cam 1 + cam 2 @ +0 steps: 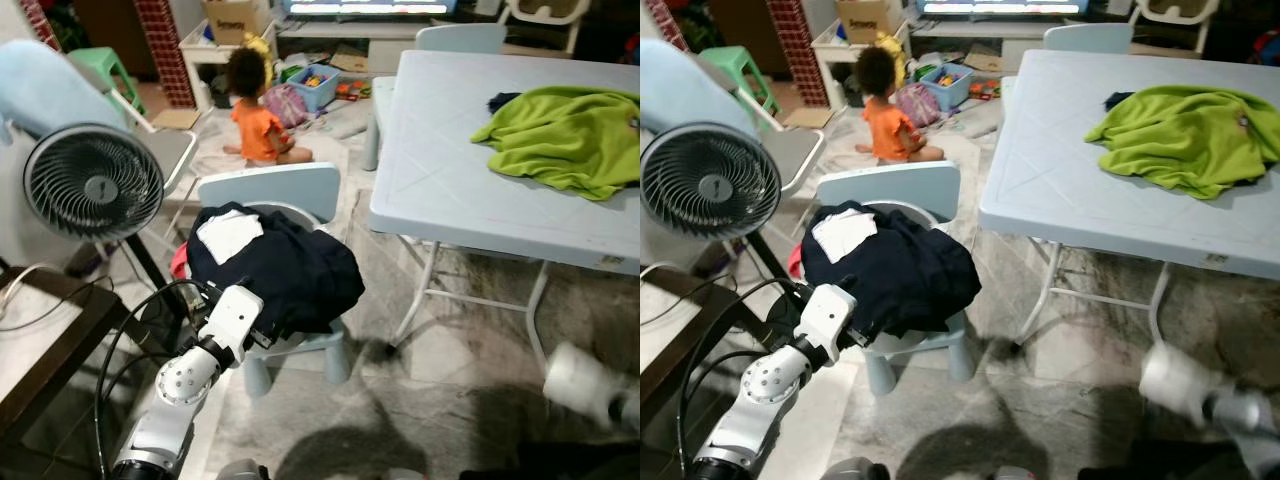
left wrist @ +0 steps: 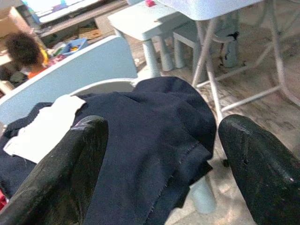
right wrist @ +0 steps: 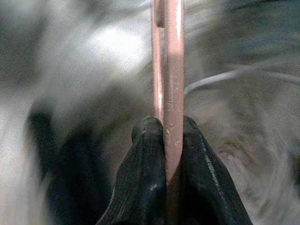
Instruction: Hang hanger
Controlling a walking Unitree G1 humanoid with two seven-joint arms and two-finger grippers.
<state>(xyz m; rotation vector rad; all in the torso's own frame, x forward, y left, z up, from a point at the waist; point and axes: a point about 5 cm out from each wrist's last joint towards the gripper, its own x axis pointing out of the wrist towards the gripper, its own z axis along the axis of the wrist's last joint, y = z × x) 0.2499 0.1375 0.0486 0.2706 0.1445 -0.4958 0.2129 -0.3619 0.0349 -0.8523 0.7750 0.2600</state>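
A pink hanger (image 3: 168, 56) runs edge-on between the two black fingertips of my right gripper (image 3: 166, 125), which is shut on it; the floor behind is blurred. That right arm (image 1: 590, 385) hangs low at the right, below the table's near edge. My left gripper (image 2: 164, 125) is open and points at a heap of navy clothing (image 1: 290, 270) with a white piece (image 1: 228, 235) on top. The heap lies on a small pale blue chair (image 1: 270, 185). The left arm (image 1: 225, 325) reaches up to the heap's near edge; nothing is held between its fingers.
A pale blue folding table (image 1: 450, 150) at the right carries a green garment (image 1: 565, 135). A round fan (image 1: 93, 182) and a dark side table (image 1: 50, 340) with cables stand at the left. A small person (image 1: 258, 110) sits on the floor beyond the chair, among toys.
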